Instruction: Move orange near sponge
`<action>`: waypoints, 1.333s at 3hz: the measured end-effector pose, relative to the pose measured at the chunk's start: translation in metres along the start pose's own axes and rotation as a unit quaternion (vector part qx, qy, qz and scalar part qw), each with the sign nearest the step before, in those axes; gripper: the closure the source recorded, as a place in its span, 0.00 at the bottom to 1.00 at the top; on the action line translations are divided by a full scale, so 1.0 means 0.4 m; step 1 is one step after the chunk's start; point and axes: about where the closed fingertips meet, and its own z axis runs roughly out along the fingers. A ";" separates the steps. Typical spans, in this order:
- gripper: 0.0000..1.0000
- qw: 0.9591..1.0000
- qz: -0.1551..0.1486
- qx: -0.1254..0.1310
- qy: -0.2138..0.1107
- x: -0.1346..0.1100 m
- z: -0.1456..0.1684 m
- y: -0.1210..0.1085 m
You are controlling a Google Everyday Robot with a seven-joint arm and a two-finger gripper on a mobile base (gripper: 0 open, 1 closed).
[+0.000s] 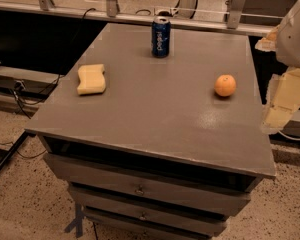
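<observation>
The orange sits on the right side of the grey table top. The pale yellow sponge lies flat on the left side of the top, far from the orange. My gripper hangs off the table's right edge, to the right of the orange and a little nearer the front, apart from it. The white arm rises above it at the frame's right edge.
A blue soda can stands upright at the back middle of the table. The table has drawers in its front. A metal railing runs behind the table. Cables lie on the speckled floor at the left.
</observation>
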 end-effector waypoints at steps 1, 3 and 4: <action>0.00 1.000 0.000 0.000 0.000 0.000 0.000 0.000; 0.00 0.996 0.038 0.017 -0.080 -0.015 0.101 -0.130; 0.00 0.989 0.075 0.025 -0.126 -0.020 0.169 -0.211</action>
